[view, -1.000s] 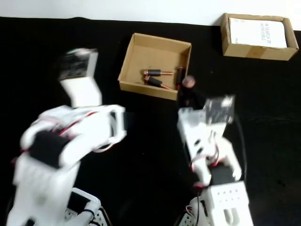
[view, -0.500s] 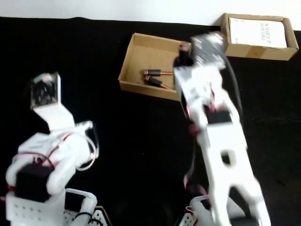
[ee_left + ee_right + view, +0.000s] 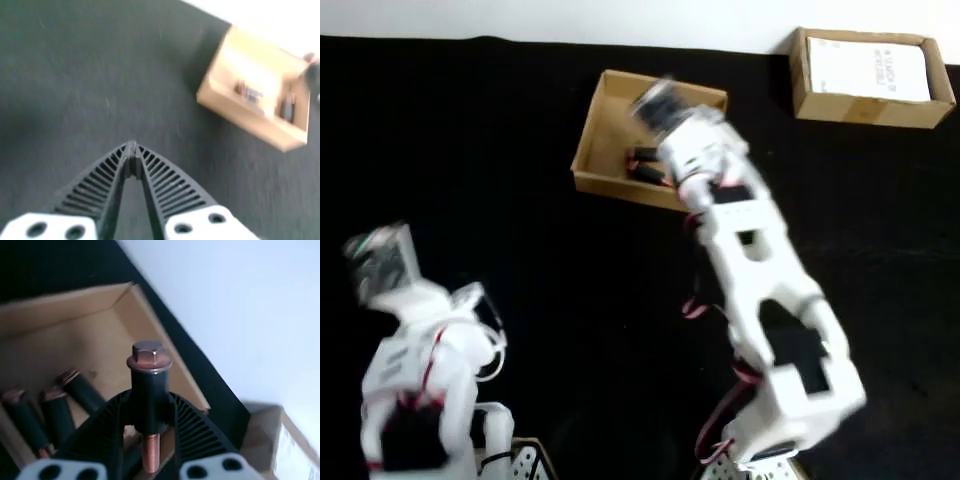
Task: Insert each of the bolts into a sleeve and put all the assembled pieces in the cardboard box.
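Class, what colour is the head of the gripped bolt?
The bolt head is copper; best seen in the right wrist view.

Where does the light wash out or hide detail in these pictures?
Left wrist view: the floor of the box glares nearly white, dimming its contents. Right wrist view: the wall is plain bright white behind the bolt in the right pincer. High view: no shadows show on the black table.

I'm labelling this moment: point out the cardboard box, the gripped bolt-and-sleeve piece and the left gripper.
cardboard box (image 3: 620, 188), high view, on its near outer wall.
bolt-and-sleeve piece (image 3: 148, 387), right wrist view, on the black sleeve.
left gripper (image 3: 131, 150), left wrist view, where its fingertips meet.
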